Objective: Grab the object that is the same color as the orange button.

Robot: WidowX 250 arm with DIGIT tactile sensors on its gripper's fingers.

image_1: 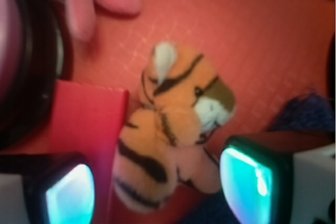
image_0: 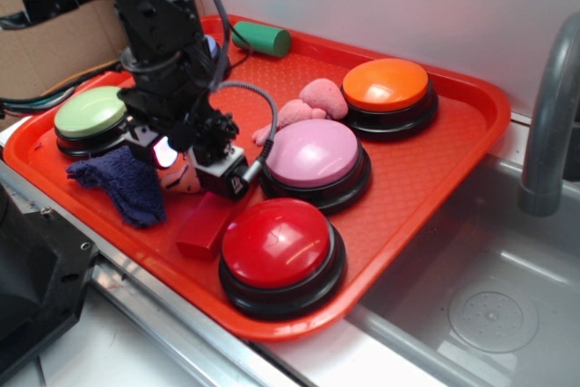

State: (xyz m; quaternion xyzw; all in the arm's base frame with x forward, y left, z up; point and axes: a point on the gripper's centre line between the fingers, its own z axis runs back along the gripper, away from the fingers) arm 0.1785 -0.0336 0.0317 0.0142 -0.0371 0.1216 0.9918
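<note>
A black robot arm [image_0: 149, 15] is seen reaching down from the upper left, its wrist bent so the gripper [image_0: 172, 165] is pointed down at the surface. A small black camera block [image_0: 225, 172] is mounted beside the wrist, with a grey cable [image_0: 254, 106] looped behind it. In the wrist view, the two fingertips [image_1: 252, 182] are held apart, their pads lit teal, one at each lower corner.

Tiger [image_0: 184, 180] mostly behind hand [image_0: 177, 165]
</note>
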